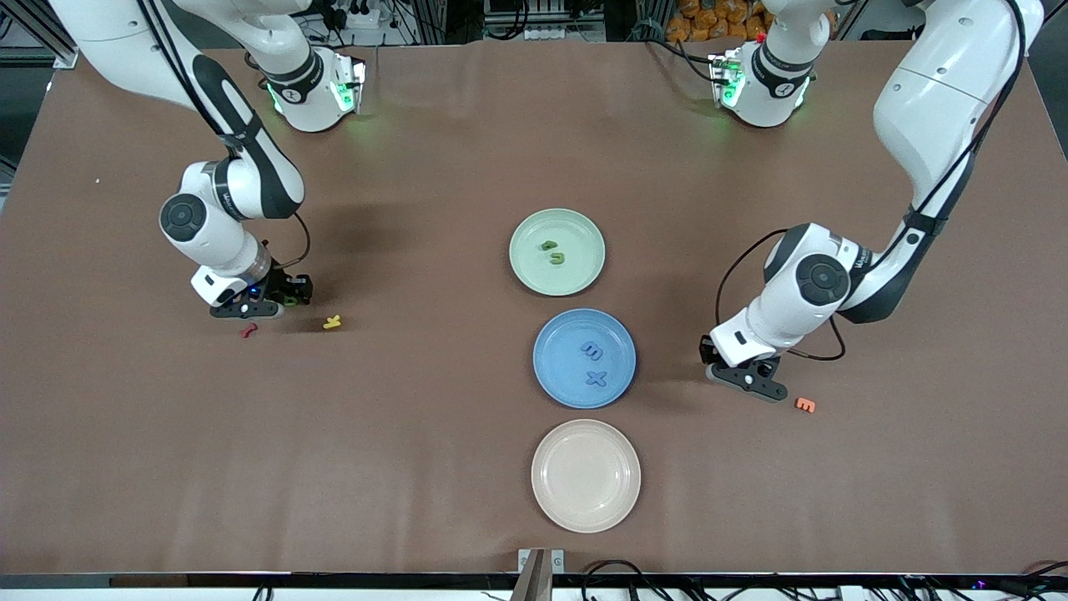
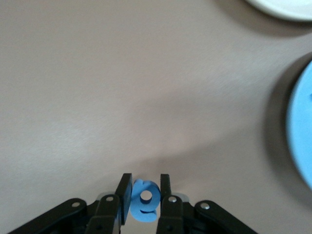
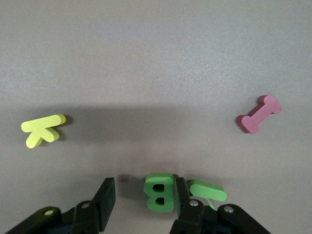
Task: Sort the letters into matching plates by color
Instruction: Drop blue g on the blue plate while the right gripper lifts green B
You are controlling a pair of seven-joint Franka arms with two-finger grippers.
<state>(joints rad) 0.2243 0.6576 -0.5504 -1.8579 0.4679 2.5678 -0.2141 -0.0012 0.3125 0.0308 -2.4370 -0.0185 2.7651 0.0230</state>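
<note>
My left gripper [image 2: 146,178] is shut on a blue letter [image 2: 145,199], low over the table beside the blue plate [image 2: 303,141], toward the left arm's end. In the front view this gripper [image 1: 745,377] hides the letter. My right gripper [image 3: 144,183] stands open at the table near the right arm's end. A green letter B [image 3: 160,192] lies between its fingers against one of them, and another green letter [image 3: 207,190] lies just outside that finger. The pale green plate [image 1: 576,234] holds two green letters [image 1: 552,253]. The blue plate [image 1: 557,367] holds two blue letters [image 1: 593,363].
An empty beige plate [image 1: 586,476] sits nearest the front camera, in line with the other two plates. A red letter [image 1: 248,330] and a yellow letter [image 1: 332,322] lie by the right gripper [image 1: 284,296]. An orange letter [image 1: 805,405] lies beside the left gripper.
</note>
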